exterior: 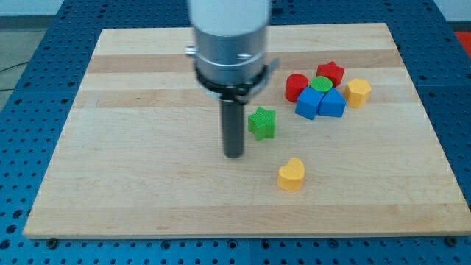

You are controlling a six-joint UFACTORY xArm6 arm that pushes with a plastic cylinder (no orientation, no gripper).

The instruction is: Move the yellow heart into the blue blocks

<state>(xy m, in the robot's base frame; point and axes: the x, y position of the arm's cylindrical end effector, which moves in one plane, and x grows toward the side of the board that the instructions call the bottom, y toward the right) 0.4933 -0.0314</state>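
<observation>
Near the middle of the pale wooden board (pixel 147 184) in the camera view, my tip (pixel 234 155), the lower end of the straight dark rod, rests on the wood. It touches no block, and since it is a bare rod with no jaws it holds nothing.

The yellow plastic heart (pixel 291 174) lies toward the view's bottom right of my tip, near it but clearly apart, alone on open wood. It sits lower in the view than every other block.

A green plastic star (pixel 262 122) stands just to the view's right of the rod, above the level of my tip, with a narrow strip of wood between the two.

Further to the view's right and nearer its top sits a tight cluster, well apart from the yellow heart. Two blue blocks form its lower edge: a blue plastic cube-like block (pixel 308 104) and, touching it on the view's right, a blue plastic triangular block (pixel 332 104). Behind them a red plastic rounded block (pixel 296 86) is at the view's left, a green plastic round block (pixel 320 83) is in the middle, and a red plastic star (pixel 331 72) is at the top. A yellow plastic hexagon-like block (pixel 358 92) lies just beside the blue triangular block on the view's right.

Around the board runs a blue perforated metal table (pixel 22 147). No writing or label can be read anywhere.
</observation>
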